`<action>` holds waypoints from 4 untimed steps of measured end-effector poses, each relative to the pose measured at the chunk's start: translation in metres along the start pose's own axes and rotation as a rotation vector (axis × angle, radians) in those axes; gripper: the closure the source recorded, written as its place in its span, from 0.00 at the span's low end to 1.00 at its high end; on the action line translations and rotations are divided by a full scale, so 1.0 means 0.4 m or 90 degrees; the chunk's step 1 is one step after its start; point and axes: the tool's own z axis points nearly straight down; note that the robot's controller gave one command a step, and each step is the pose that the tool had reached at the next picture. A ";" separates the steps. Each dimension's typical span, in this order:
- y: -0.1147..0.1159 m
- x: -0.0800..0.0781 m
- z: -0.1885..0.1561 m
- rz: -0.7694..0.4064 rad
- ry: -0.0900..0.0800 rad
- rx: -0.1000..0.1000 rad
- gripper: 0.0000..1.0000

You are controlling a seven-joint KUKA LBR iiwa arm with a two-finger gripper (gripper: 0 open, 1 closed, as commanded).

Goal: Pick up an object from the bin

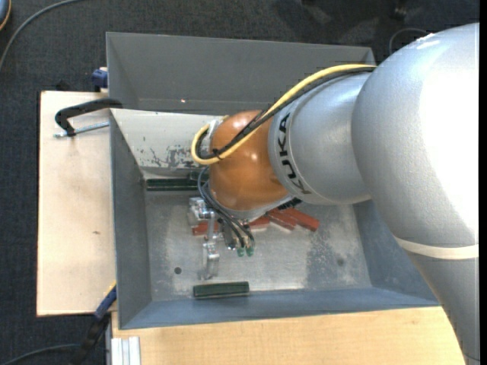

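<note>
A dark flat bar (221, 289) lay on the floor of the grey bin (228, 71), close along the wall nearest the camera and parallel to it; every place here is told from that bar. The gripper (211, 258) hung just behind the bar, over its left half, pointing down at the bare, scuffed floor and apart from the bar; whether it was spread or pressed together could not be told, and nothing could be seen held in it. Further behind the bar sat the orange cover (240, 166) of the wrist, with a yellow cable (304, 86) looping over it, and the silver arm (396, 128) ran off behind and to the right. A small red piece (201, 230) lay behind the bar's left end, just beside the gripper and partly under the wrist; it was the thing nearest the gripper. A few red sticks (293, 219) lay behind and to the right of the bar, partly hidden by the cover; a second dark bar (169, 182) lay well behind and to the left, at the far wall; a dark speck (177, 271) sat just left of the bar and slightly behind.
</note>
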 end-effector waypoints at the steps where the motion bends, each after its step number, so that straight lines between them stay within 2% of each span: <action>1: -0.162 -0.073 0.003 0.050 -0.009 -0.001 0.00; 2: -0.341 -0.128 0.002 -0.047 -0.010 0.000 0.00; 3: -0.328 -0.131 -0.006 -0.048 -0.012 -0.003 1.00; 4: -0.330 -0.121 -0.250 -0.385 -0.012 0.002 1.00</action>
